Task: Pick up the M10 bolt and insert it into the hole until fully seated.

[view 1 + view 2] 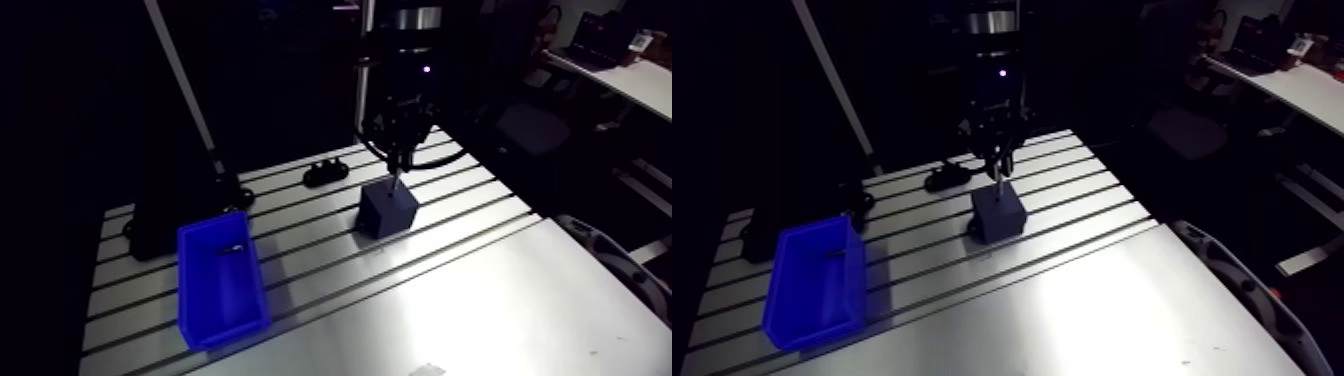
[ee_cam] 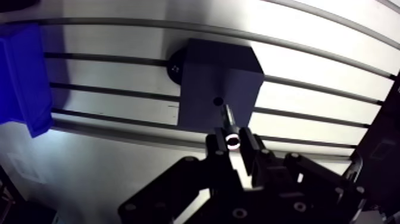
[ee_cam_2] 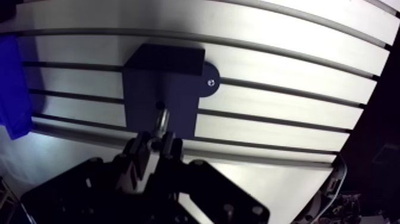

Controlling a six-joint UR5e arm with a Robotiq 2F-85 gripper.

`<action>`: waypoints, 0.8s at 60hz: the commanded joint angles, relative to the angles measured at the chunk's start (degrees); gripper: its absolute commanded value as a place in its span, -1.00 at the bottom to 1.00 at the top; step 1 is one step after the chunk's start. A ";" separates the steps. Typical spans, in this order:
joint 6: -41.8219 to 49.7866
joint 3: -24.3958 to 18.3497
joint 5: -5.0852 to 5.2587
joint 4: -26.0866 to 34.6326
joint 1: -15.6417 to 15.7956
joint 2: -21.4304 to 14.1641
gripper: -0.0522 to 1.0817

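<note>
Wrist view is showing the black two-fingered tool (image 2: 232,143) clenching the slim metal M10 bolt (image 2: 227,119) near its head, shank pointing down so the tip is hanging just beside the small round hole (image 2: 218,100) in the dark cube-shaped block (image 2: 205,71), which is sitting toward the far edge of the slotted aluminium desk (image 2: 309,36); insertion is likely beginning.

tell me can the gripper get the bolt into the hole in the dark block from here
Probably yes: the gripper is shut on the bolt, whose tip hangs just beside the hole in the top of the block, and nothing lies between them.
</note>
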 commanded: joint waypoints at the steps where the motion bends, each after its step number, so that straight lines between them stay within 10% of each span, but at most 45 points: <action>1: 0.07 -0.02 -0.01 0.00 0.24 0.16 0.99; 48: 0.42 0.69 -0.11 -0.09 0.44 0.60 0.99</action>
